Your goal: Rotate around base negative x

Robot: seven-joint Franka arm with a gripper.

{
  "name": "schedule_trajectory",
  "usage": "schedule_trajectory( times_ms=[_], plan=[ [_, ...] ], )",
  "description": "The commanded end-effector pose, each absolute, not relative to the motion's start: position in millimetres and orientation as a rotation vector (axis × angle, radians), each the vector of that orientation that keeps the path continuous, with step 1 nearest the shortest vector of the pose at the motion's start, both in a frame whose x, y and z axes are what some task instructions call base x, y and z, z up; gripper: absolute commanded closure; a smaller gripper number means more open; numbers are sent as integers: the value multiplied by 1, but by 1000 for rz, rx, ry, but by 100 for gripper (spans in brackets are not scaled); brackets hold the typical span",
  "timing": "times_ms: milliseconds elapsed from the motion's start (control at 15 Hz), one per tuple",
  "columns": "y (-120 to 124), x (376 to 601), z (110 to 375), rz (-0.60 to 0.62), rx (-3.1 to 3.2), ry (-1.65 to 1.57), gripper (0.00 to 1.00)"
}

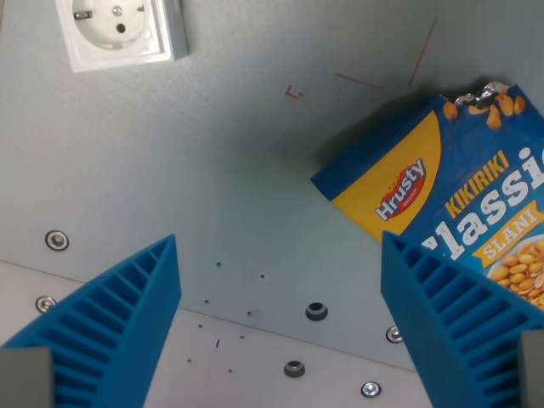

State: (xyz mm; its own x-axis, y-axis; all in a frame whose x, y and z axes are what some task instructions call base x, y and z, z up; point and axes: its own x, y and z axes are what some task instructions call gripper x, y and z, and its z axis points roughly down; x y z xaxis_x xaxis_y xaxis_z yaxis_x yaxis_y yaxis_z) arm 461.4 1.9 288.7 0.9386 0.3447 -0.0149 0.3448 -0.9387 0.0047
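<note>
Peanut bag (459, 195): blue and yellow packet printed "Hrusty", "Kikiriki", "Slani", lying on the worktop at about 3 o'clock, tilted, with its torn top corner toward 1 o'clock.
Bag edges: its near corner points toward the middle of the frame; the far side runs off the wrist view's right edge, and the lower part is hidden behind the right finger.
Hand (280, 323): spread wide, holding nothing; two blue ribbed fingers (119, 323) rise from 7 o'clock and 5 o'clock.
Hand to bag: the right finger overlaps the bag in the picture; whether it touches cannot be told.
Worktop (212, 170): grey sheet, with a seam running from 9 o'clock down toward 5 o'clock onto a paler panel.
Socket (119, 30): white wall-type outlet at 11 o'clock, cut by the top edge, well apart from the bag.
Screws (57, 240): small heads and holes along the seam, between the fingers and at 8 o'clock.
Red marks (365, 81): thin pen lines at 1 o'clock, just beside the bag's top.
Open room: bare grey surface from the centre toward 9 o'clock and between the fingers.
</note>
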Motion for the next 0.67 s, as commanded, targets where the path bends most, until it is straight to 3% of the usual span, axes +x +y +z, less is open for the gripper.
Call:
schedule_trajectory(
  times_ms=[67,667],
  plan=[
    [2,462,291,-17,3073,546,0],
    [2,462,291,-49,2956,524,0]
  ],
)
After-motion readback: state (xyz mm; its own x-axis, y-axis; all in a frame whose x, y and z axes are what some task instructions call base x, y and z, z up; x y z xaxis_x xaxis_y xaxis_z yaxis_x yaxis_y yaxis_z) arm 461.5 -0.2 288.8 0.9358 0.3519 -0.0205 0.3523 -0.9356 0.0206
